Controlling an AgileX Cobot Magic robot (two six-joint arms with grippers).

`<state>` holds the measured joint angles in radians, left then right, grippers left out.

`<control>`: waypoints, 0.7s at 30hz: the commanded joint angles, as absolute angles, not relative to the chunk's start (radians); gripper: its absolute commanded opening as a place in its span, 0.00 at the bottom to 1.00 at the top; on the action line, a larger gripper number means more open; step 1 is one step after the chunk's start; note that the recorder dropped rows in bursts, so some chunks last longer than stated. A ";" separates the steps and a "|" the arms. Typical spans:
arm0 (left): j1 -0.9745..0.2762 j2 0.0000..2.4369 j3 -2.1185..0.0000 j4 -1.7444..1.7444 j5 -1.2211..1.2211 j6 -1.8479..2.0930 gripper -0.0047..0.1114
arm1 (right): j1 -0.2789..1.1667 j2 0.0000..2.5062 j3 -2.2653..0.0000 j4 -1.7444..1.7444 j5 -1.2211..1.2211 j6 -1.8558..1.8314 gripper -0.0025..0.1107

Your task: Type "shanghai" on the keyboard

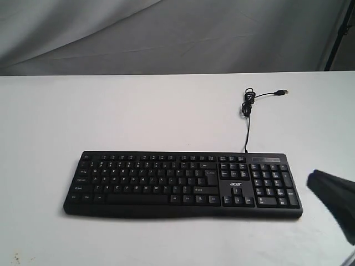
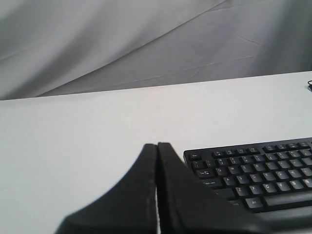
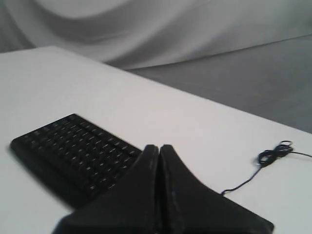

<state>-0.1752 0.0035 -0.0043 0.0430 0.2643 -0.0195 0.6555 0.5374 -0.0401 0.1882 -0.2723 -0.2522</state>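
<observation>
White table [image 1: 166, 105] holds the keyboard [image 1: 183, 185], marked "acer"; left claw [image 2: 157, 146] and right claw [image 3: 159, 147] both pinched closed.

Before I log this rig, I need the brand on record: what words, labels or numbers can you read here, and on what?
"acer": small white logo on the black keyboard, above the arrow keys, in the exterior view.
The key legends: white marks on the keys, too small or blurred to read in all three views.
Nothing else shows any text.
</observation>
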 commanded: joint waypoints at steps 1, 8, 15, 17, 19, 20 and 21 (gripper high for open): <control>-0.179 0.000 0.000 0.044 0.261 -0.022 0.04 | 0.528 0.354 -0.003 0.200 -0.171 -0.254 0.02; -0.179 0.000 0.000 0.044 0.261 -0.022 0.04 | 0.392 0.071 -0.003 0.200 0.104 -0.252 0.02; -0.179 0.000 0.000 0.044 0.261 -0.022 0.04 | 0.347 0.000 0.000 0.177 0.218 -0.252 0.02; -0.179 0.000 0.000 0.044 0.261 -0.022 0.04 | 0.347 0.000 0.000 0.147 0.233 -0.250 0.02; -0.179 0.000 0.000 0.044 0.261 -0.022 0.04 | 0.347 0.000 0.000 0.136 0.229 -0.250 0.02; -0.179 0.000 0.000 0.044 0.261 -0.022 0.04 | 0.347 0.000 0.000 0.138 0.238 -0.250 0.02; -0.179 0.000 0.000 0.044 0.261 -0.022 0.04 | 0.349 0.000 0.000 0.144 0.256 -0.250 0.02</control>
<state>-0.1752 0.0035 -0.0043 0.0430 0.2643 -0.0195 0.3538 0.0058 -0.0031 0.1539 0.2310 -0.2522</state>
